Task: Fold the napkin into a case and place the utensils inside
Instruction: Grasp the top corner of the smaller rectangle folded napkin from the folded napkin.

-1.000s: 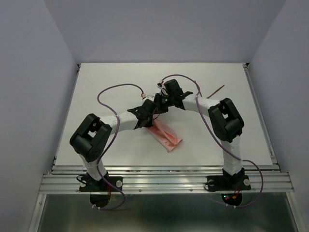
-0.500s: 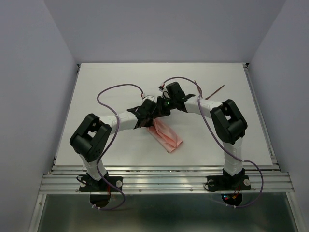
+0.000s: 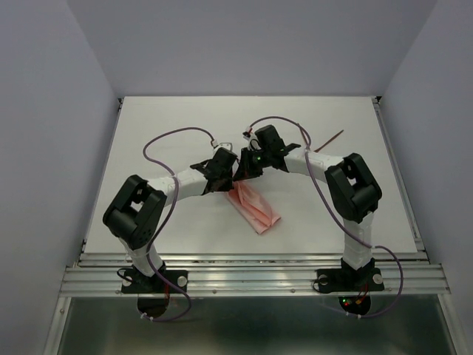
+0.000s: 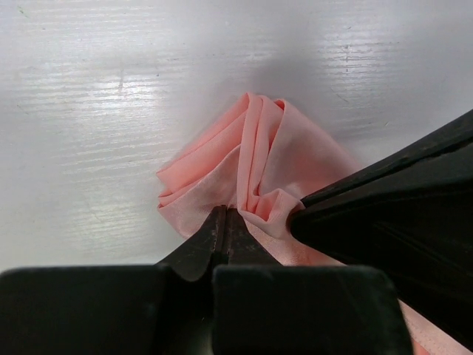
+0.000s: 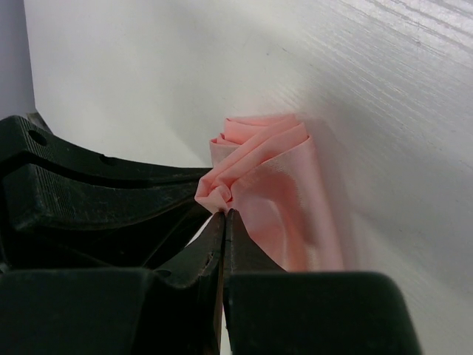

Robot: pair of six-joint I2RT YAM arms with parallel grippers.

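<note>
The left gripper (image 4: 225, 216) has its jaws pressed together on a bunched fold at the far end of the napkin (image 3: 255, 208). The napkin lies as a narrow, half-folded strip at the middle of the table (image 3: 162, 126). Just beside it, the right gripper (image 5: 224, 214) is likewise clamped on that gathered end, seemingly so the pair can turn it over together. The utensils (image 3: 334, 137) lie well apart at the far right, clear of the folding.

obstacle: left pincer (image 4: 225, 219) beside right pincer (image 5: 224, 219) over napkin (image 3: 257, 210) | room: table (image 3: 170, 118) far-left
</note>
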